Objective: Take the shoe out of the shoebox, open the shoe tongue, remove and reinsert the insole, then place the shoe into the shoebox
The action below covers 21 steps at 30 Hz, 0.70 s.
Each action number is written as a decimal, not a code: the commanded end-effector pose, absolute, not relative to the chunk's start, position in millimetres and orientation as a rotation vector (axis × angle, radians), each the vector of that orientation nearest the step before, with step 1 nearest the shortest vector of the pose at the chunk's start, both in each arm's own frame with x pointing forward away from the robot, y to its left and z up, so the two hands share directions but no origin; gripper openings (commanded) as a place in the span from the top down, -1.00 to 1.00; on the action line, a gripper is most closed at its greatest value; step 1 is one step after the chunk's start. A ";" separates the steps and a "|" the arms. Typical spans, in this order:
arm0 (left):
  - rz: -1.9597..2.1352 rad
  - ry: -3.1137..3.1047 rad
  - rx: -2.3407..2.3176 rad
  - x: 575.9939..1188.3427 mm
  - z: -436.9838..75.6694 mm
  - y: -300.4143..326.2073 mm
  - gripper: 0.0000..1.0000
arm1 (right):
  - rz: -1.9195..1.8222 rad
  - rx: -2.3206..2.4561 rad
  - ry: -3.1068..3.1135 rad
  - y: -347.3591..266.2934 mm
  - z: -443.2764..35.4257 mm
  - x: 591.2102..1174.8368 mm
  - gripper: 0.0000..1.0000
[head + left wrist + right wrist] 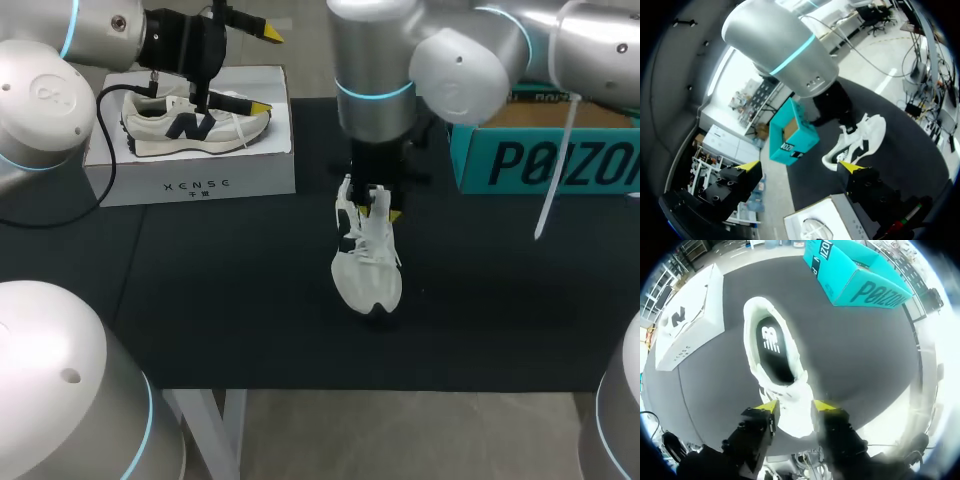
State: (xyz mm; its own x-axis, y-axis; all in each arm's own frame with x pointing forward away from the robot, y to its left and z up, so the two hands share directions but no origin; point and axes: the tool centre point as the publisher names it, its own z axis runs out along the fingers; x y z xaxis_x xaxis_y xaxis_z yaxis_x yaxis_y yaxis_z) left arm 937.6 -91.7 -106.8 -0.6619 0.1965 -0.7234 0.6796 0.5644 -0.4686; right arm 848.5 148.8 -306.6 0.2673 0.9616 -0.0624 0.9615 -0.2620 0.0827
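Right gripper (796,406) of mine was closed on the shoe (368,270), its two yellow-tipped fingers pressed against the white tongue (794,412) from either side. Seen from the head camera, that gripper (378,208) stood straight above the shoe's laced part, and the arm came down from the table's far right.

The shoe, white with a black patch on its side, stood on its sole at about the middle of the black table (220,300), out of both boxes, with its toe toward my edge and its heel toward the far edge. Its mouth gaped wide ahead of my right fingers, and the dark insole (772,347) with a white mark on it lay flat inside.

My left gripper (264,68) hung open and empty, its fingers spread far apart, over the right end of the white shoebox (190,185) at the table's far left corner. From that wrist, a corner of the white box (830,220) showed under the gripper (800,166), and the shoe (865,132) lay well ahead of it.

A teal shoebox (540,160) stood at the far right of the table, well apart from the shoe, its top open.
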 end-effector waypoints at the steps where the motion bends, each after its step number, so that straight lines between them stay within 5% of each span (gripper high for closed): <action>1: -1.009 2.181 0.700 938.1 -106.6 -92.2 -1.00 | 0.080 2.391 1.921 143.1 -310.9 848.5 1.00; 21: -1.009 2.181 0.700 938.1 -106.6 -92.2 -1.00 | -0.006 2.366 1.939 121.9 -316.0 832.0 1.00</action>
